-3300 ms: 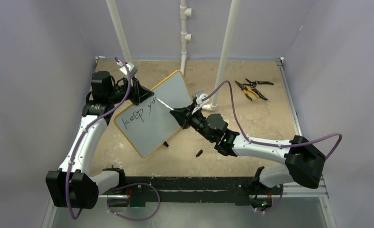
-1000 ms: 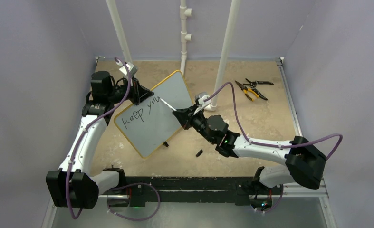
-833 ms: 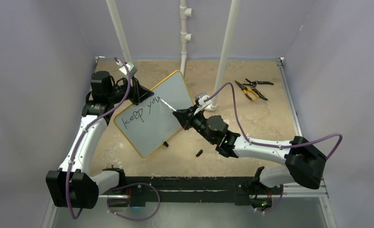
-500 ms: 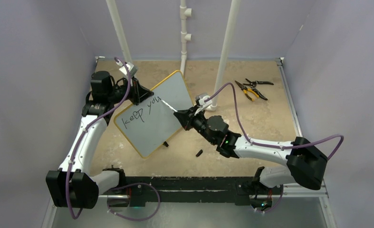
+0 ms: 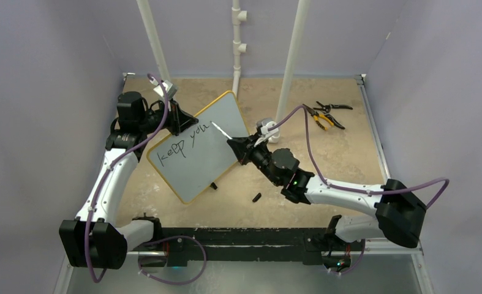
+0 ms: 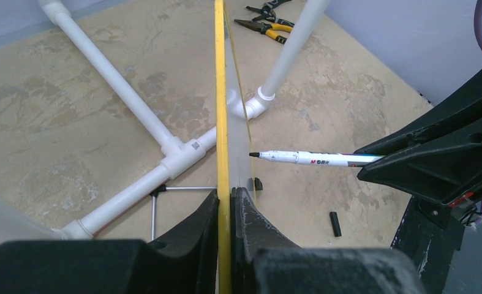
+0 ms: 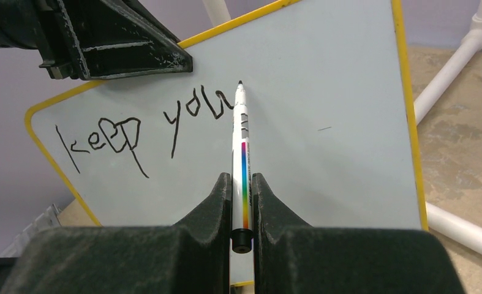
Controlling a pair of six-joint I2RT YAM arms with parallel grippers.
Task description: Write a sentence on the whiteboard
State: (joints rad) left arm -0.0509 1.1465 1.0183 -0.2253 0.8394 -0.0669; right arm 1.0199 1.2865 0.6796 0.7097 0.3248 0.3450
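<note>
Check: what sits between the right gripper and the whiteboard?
Just the marker: the right gripper is shut on it, with its tip aimed at the whiteboard face. The right wrist view shows it best.

sentence "keep you", on whiteboard

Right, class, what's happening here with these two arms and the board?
The left pincer is shut on the yellow frame of the whiteboard, holding it propped up. The right pincer grips a marker, tip close to the board. The sentence reads only "keep you", so writing is unfinished.
</note>
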